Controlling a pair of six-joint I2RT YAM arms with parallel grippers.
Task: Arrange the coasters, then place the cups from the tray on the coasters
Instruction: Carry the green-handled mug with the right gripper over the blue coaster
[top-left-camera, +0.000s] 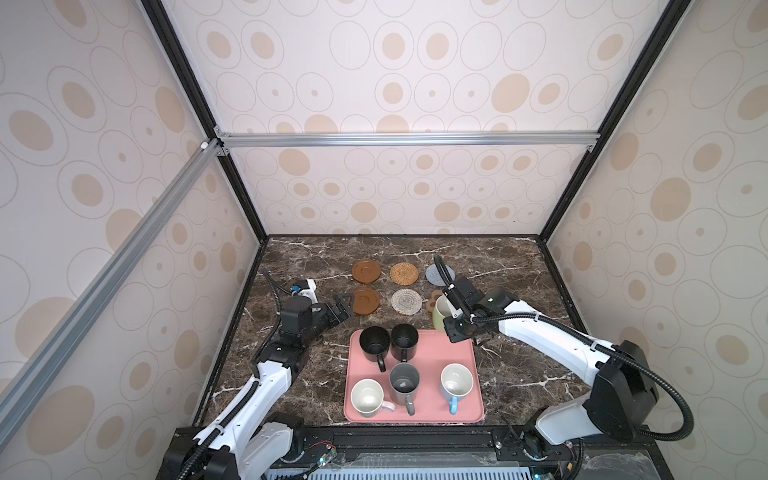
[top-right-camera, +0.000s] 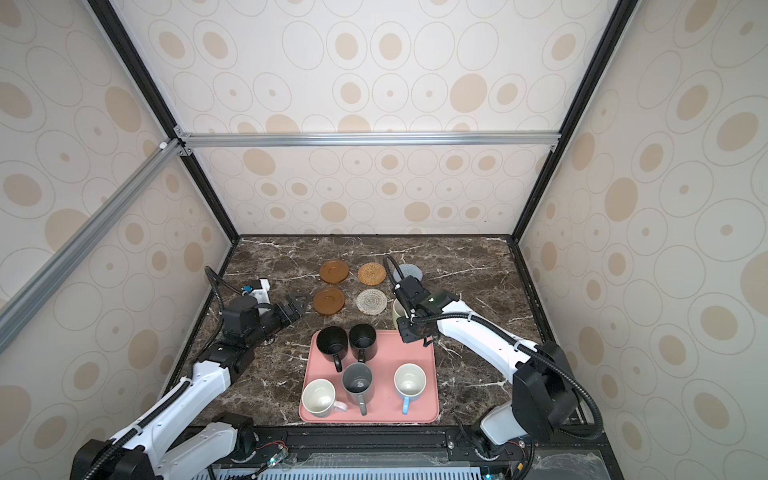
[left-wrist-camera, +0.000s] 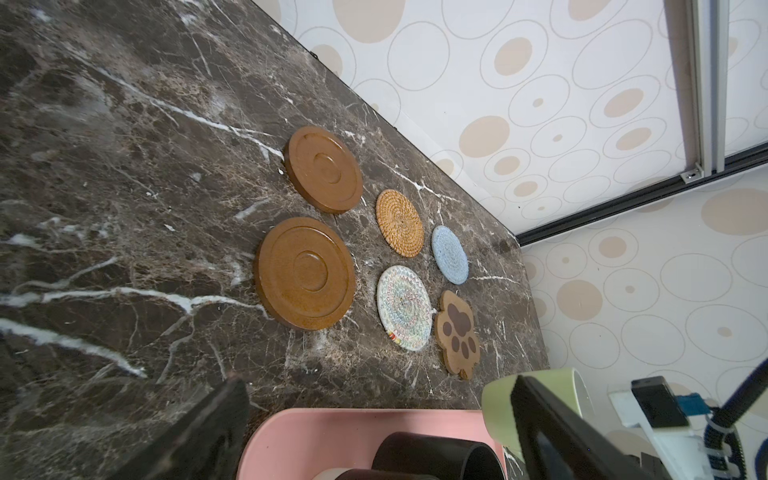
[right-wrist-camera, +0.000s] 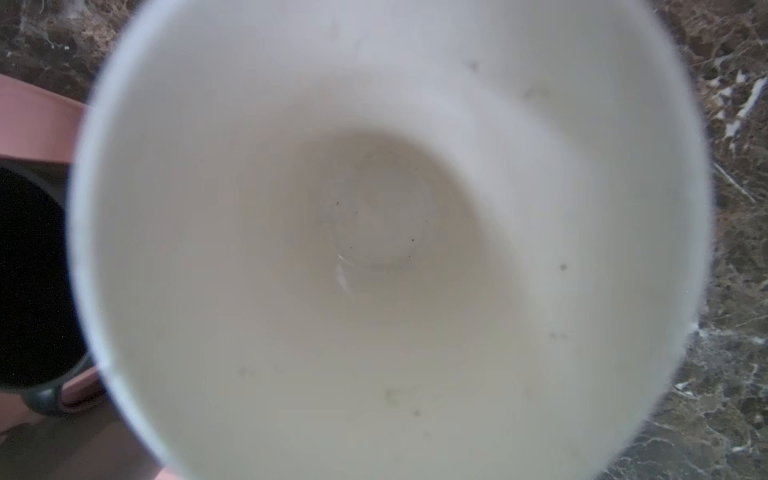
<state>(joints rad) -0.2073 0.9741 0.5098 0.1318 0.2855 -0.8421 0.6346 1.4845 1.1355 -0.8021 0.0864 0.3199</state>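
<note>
Right arm is reaching out over the counter (top-left-camera: 519, 266), right pincer (top-left-camera: 450, 308) clamping the light green mug (top-left-camera: 439, 316). Paw coaster (top-left-camera: 436, 296) is lying just beyond it, with the tray (top-left-camera: 432, 353) and a black mug (top-left-camera: 404, 338) just behind. Left pincer (top-left-camera: 342, 306) is hovering with jaws apart, a wooden disc (top-left-camera: 365, 302) just ahead.

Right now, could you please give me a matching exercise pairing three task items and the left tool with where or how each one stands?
Things:
1. light green mug
2. grey mug
3. rattan coaster
4. left tool

Places or states:
A. open, holding nothing
B. standing on the pink tray
C. off the tray, beside the paw coaster
D. middle of the back coaster row

Pairs: 1-C, 2-B, 3-D, 4-A
</note>
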